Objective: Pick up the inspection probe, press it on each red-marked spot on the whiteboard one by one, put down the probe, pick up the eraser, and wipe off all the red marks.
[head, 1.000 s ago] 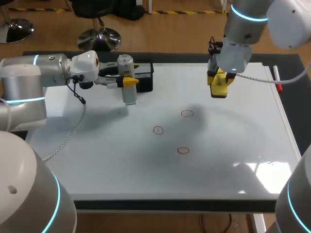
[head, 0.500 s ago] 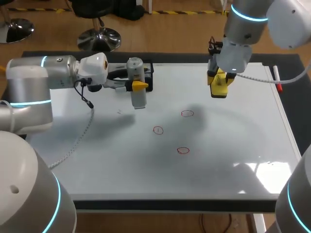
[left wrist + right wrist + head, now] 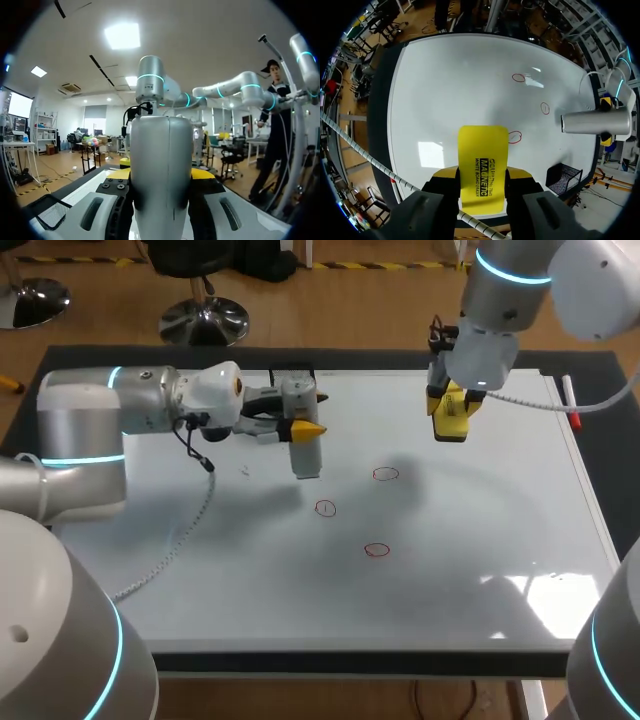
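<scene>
The inspection probe [image 3: 304,435], a silver cylinder, hangs upright above the whiteboard [image 3: 480,540] with my left gripper [image 3: 303,428] shut on it from the side. In the left wrist view the probe [image 3: 161,165] fills the space between the fingers. Three red circles are drawn mid-board: one [image 3: 385,474] to the right of the probe's lower end, one [image 3: 325,508] just below and right of it, one [image 3: 376,550] nearer the front. My right gripper [image 3: 452,415] hovers over the back right of the board, shut on the yellow eraser [image 3: 482,170].
A black mesh basket [image 3: 563,179] stands at the board's back edge, mostly hidden behind my left gripper in the head view. A red marker [image 3: 570,400] lies along the board's right edge. A cable [image 3: 170,540] from my left arm hangs over the board's left part.
My left arm has carried the probe to the right, away from the basket and closer to the red circles. The right arm and the eraser have stayed where they were.
</scene>
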Robot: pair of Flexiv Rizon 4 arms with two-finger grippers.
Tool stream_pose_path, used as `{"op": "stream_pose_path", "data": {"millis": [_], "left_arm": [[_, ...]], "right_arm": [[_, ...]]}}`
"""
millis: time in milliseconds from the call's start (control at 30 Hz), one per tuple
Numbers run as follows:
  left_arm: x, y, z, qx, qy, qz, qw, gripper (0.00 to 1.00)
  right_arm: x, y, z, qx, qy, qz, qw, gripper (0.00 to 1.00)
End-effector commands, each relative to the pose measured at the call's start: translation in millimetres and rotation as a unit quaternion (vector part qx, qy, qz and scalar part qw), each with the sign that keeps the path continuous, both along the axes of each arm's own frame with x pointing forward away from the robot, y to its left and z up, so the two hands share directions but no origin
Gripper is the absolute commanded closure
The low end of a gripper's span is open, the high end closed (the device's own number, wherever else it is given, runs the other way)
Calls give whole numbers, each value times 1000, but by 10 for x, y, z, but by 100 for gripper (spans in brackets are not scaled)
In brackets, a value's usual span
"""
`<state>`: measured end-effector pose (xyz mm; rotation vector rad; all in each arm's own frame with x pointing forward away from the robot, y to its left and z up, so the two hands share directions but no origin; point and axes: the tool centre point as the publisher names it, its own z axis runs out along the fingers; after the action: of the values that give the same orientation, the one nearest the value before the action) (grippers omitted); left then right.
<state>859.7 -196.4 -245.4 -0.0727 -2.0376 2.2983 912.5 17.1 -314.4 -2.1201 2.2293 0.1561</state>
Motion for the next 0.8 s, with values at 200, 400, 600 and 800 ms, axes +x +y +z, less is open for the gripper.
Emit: {"op": "stream_pose_path", "data": {"millis": [200,400,600,800], "left_arm": [[-119,-164,-134,-13,13,-12,1000,100],[-185,-217,-192,-15,20,-19,1000,100],[-209,-244,-204,-3,19,-29,999,100],[-238,-262,-236,1,22,-33,999,100]], "right_arm": [[-5,-12,10,-1,-1,1,1000,100],[-5,-12,10,-1,-1,1,1000,100],[-5,-12,10,-1,-1,1,1000,100],[-5,-12,10,-1,-1,1,1000,100]]}}
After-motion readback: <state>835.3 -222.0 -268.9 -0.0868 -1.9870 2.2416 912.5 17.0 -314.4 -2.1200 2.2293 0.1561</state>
